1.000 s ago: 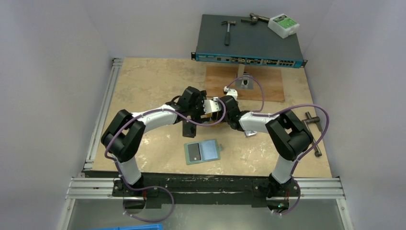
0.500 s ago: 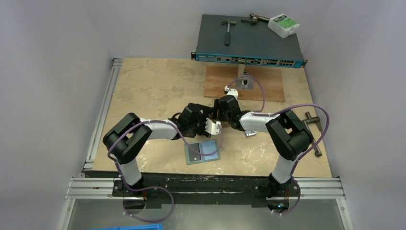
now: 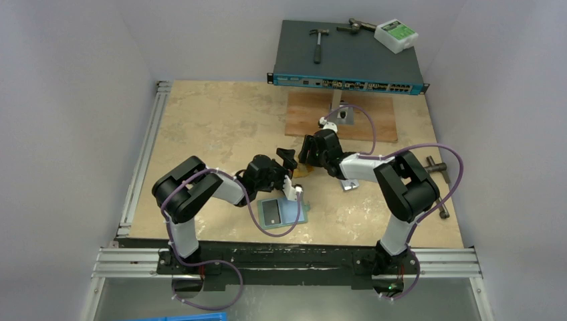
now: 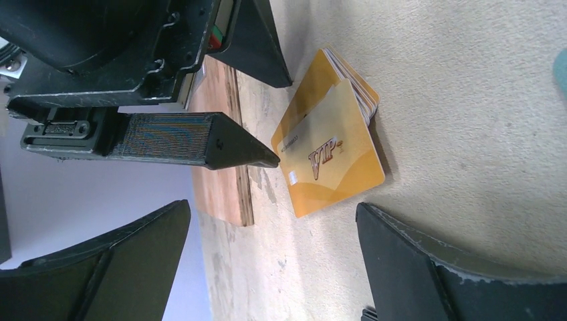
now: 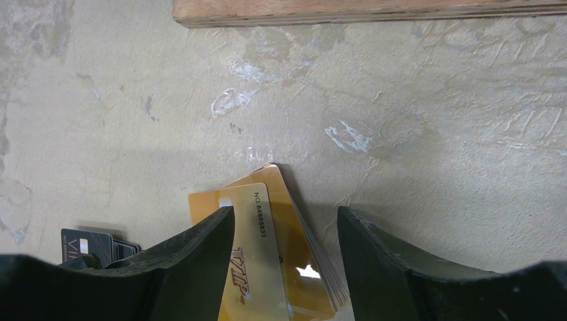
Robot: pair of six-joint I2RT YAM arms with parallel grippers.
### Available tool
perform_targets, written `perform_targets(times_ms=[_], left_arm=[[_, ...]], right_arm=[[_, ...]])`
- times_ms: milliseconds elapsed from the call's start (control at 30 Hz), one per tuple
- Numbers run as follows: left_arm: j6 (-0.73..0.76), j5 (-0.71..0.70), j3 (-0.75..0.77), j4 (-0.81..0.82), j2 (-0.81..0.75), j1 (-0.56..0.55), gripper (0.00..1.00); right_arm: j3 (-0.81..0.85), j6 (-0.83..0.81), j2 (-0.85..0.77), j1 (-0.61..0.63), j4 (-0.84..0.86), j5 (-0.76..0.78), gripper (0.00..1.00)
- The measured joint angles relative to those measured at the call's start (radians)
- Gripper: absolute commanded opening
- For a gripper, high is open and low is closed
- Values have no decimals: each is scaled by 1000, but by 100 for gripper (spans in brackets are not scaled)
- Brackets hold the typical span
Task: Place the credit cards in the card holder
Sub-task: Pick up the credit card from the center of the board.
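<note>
Reader: Location of card holder (image 3: 284, 214)?
Legend: Opened flat on bench (image 3: 200, 120), nearest the arm bases. Left tool (image 4: 273, 206) just beyond its far edge, jaws wide apart, empty.
Reader: Credit cards (image 4: 331, 144)?
Legend: Orange stack, farther beyond the holder, lying on bench. Right tool (image 5: 286, 212) straddles it, jaws apart, not clamped.

**Card stack largely covered where the two grippers meet**

From above, the credit cards (image 3: 303, 172) show only as an orange sliver beneath the left gripper (image 3: 291, 176) and right gripper (image 3: 302, 164). Their number is too small to tell. The left gripper also covers the far right corner of the card holder (image 3: 281, 215). In the right wrist view, the fingers (image 5: 200, 261) and the bottom edge cut off the stack, and dark cards (image 5: 87, 246) peek out half hidden. In the left wrist view, the card holder is only a teal sliver at the right edge.
</note>
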Motion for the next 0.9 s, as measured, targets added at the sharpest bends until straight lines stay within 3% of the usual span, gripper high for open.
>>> perform_targets(times_ms=[500, 733, 900], left_arm=[[70, 50, -28, 171, 74, 0, 87], [63, 50, -46, 200, 84, 0, 68], [46, 45, -47, 194, 84, 0, 62]], right_arm=[[-3, -17, 12, -3, 10, 18, 42], [-5, -25, 13, -3, 12, 22, 41], [-5, -28, 17, -3, 21, 22, 41]])
